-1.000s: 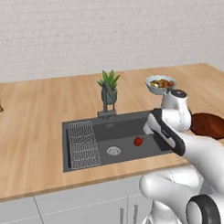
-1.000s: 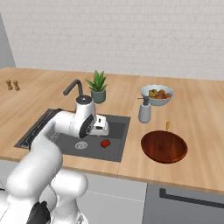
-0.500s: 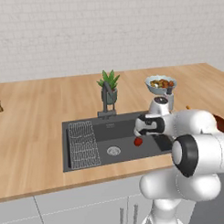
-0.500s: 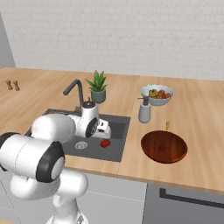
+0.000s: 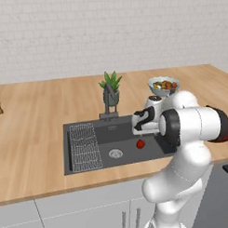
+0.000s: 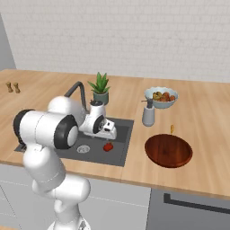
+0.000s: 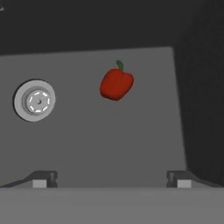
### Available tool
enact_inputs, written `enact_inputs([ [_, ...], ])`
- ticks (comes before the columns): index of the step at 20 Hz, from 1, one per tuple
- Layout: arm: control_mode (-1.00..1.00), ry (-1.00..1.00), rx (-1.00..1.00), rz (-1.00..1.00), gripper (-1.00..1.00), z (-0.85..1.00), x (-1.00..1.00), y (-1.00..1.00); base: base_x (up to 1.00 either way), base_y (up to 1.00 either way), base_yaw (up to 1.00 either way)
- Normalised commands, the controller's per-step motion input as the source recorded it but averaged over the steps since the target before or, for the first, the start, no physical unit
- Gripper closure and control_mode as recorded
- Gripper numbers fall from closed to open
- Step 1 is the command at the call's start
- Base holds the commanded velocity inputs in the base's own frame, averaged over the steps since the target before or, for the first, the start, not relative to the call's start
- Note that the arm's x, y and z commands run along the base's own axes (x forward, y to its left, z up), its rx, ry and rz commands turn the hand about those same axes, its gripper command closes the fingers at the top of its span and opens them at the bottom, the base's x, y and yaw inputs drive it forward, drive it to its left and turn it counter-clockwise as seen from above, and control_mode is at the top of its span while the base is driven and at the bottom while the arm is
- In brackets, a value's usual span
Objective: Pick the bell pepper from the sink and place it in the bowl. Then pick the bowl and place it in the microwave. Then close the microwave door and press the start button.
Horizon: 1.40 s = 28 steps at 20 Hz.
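The gripper (image 7: pixel 111 178) hangs over the sink (image 5: pixel 150 152) with its two dark tips spread wide and nothing between them. Below it, on the flat dark grey floor, lies the bell pepper (image 7: pixel 116 83). It is small, shiny and red, with a little green stem. A round steel drain (image 7: pixel 34 100) sits nearby. The smooth reddish-brown bowl (image 6: pixel 168 150) rests on the wooden counter (image 6: pixel 206 134).

A rendered home kitchen is being shown: a wooden countertop (image 5: pixel 37 132) with a dark sink (image 5: pixel 112 146) and faucet (image 6: pixel 76 92) at centre, a white brick wall (image 5: pixel 108 32) across the top, and grey cabinet fronts (image 5: pixel 68 213) along the bottom.
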Motion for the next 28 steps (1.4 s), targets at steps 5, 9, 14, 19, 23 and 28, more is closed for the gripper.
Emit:
enact_inputs([
  [5, -1.0, 0.0, -0.02, 0.0, -1.0, -0.55, 0.24, 0.0, 0.0, 0.0, 0.0],
  [9, -1.0, 0.0, -0.01, -0.01, -1.0, -0.54, 0.35, 0.0, 0.0, 0.0, 0.0],
  [14, -1.0, 0.0, -0.01, -0.04, -1.0, -0.49, 0.43, 0.0, 0.0, 0.0, 0.0],
  [19, -1.0, 0.0, 0.0, -0.05, -1.0, -0.32, 0.38, 0.0, 0.0, 0.0, 0.0],
  [23, -1.0, 0.0, 0.0, -0.04, -1.0, -0.36, 0.4, 0.0, 0.0, 0.0, 0.0],
  [28, -1.0, 0.0, 0.0, -0.04, -1.0, -0.28, 0.33, -0.01, 0.0, 0.0, 0.0],
])
